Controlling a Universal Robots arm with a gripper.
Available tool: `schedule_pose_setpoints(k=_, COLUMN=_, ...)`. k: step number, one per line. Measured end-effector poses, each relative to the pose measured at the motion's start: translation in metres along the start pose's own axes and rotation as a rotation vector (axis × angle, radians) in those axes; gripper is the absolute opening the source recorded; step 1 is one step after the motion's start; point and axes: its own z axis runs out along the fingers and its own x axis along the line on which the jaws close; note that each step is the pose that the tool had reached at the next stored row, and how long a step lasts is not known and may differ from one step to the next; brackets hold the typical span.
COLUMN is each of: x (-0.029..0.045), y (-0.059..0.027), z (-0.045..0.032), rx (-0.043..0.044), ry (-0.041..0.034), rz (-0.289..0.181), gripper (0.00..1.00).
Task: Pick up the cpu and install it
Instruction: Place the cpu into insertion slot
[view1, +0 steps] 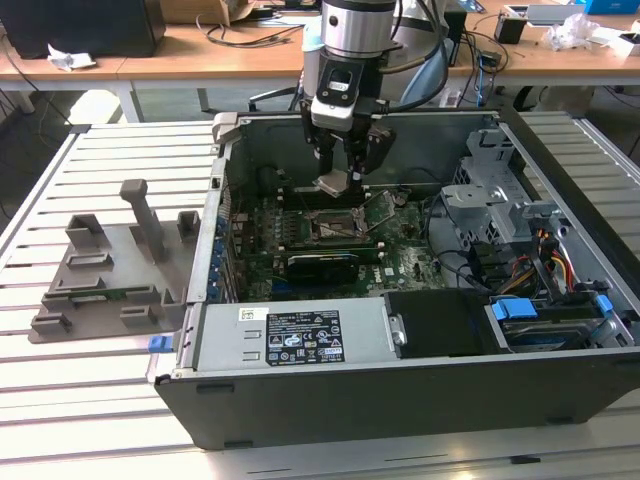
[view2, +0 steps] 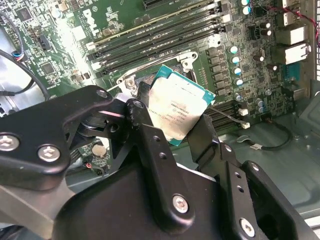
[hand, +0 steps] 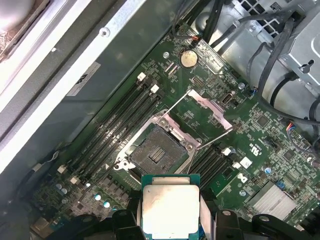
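Slatted white surface (view1: 100, 400) carries an open grey metal computer case (view1: 400, 400); exterior view, my pincer (view1: 343, 178) hangs inside it. Second wrist view: it pinches the silver-topped square cpu (view2: 175, 112), tilted. First wrist view: open black square socket (hand: 156, 150) lies near; tilted seating might bend pins.

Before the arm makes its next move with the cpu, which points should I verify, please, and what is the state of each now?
1. Grip: silver square cpu with green rim clamped by two edges in the black hand: ok.
2. Black square socket uncovered, nothing in it: ok.
3. Metal load plate swung open: ok.
4. Nothing lies between cpu and socket: ok.
5. Cpu squarely over socket: cannot tell.
6. Corner marks of cpu and socket matching: cannot tell.
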Motion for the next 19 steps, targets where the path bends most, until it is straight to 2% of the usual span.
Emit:
schedule_pose_setpoints(k=8, x=-0.0002, y=0.0002, z=0.0000, rx=0.0004, ry=0.0013, rz=0.015, gripper=0.55)
schedule_pose_setpoints(k=19, x=-0.0003, y=0.0003, z=0.0000, rx=0.0022, ry=0.0108, rz=0.109, gripper=0.55)
